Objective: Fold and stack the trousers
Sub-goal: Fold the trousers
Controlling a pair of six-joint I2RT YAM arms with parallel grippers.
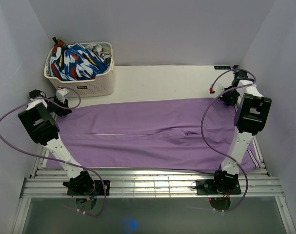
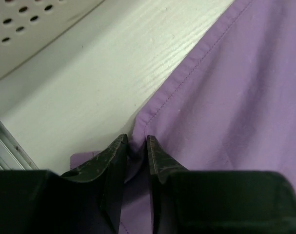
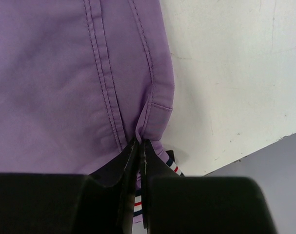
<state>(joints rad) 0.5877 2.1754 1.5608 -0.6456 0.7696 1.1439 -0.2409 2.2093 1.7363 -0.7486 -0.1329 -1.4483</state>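
Note:
Purple trousers (image 1: 152, 134) lie spread flat across the table, legs to the left, waistband to the right. My left gripper (image 1: 60, 106) sits at the far left corner of the trousers. In the left wrist view (image 2: 136, 142) its jaws are closing on the hem corner (image 2: 143, 122), with the fabric bunched between them. My right gripper (image 1: 229, 96) sits at the far right corner. In the right wrist view (image 3: 140, 145) its jaws are shut tight on the waistband corner (image 3: 155, 112). A striped inner band (image 3: 173, 168) shows beside the jaws.
A white laundry basket (image 1: 87, 87) with colourful patterned clothes (image 1: 77, 61) stands at the back left, close to my left gripper. Its perforated wall shows in the left wrist view (image 2: 26, 29). A metal rail (image 1: 148, 185) runs along the near edge. Walls close in both sides.

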